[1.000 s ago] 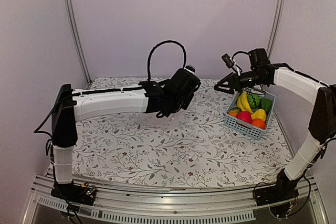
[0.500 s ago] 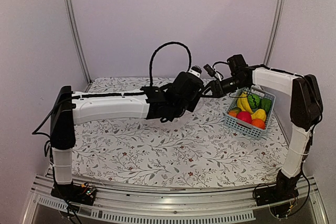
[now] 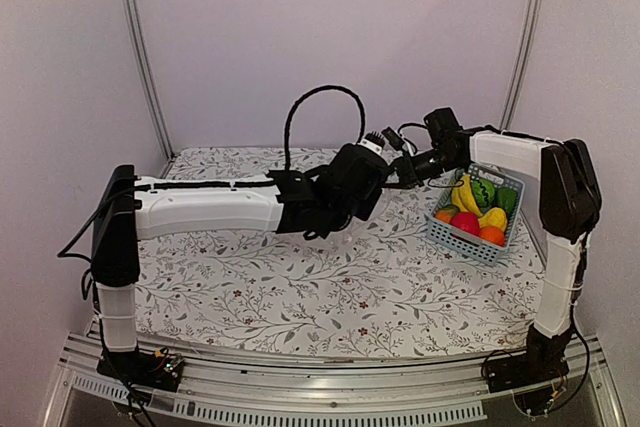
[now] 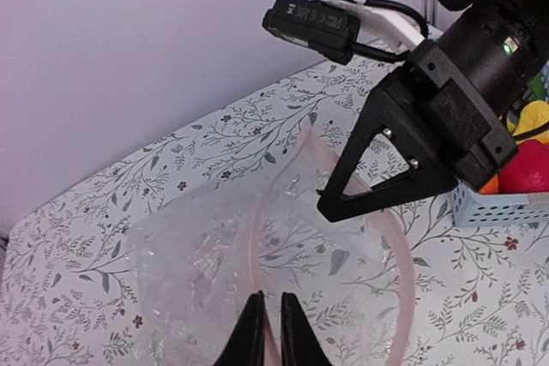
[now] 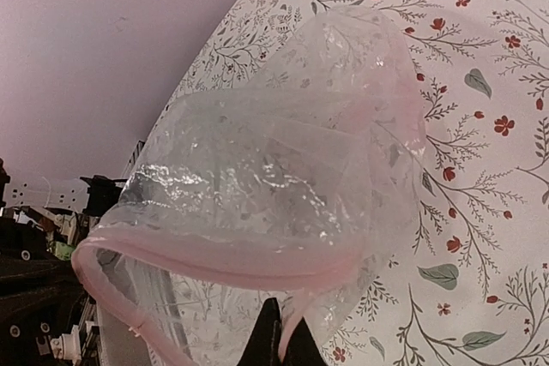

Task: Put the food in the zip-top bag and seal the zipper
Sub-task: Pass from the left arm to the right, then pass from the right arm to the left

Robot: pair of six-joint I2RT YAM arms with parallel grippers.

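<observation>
Your right hand (image 4: 328,203) has swung away from the light-blue slotted plastic basket (image 3: 468,241) and clenched on the rim of the clear, crinkly zip-top bag (image 4: 193,250), which hangs above the surface left of the basket. Your left hand (image 4: 268,332) stays pinched on the other rim, so the mouth can now be spread. The pink zipper strip (image 5: 214,267) seems caught in both grips, though each pinch is partly hidden. The small plastic toy fruits and vegetables (image 3: 478,207) lie in the basket, and neither hand is free to fetch them.
</observation>
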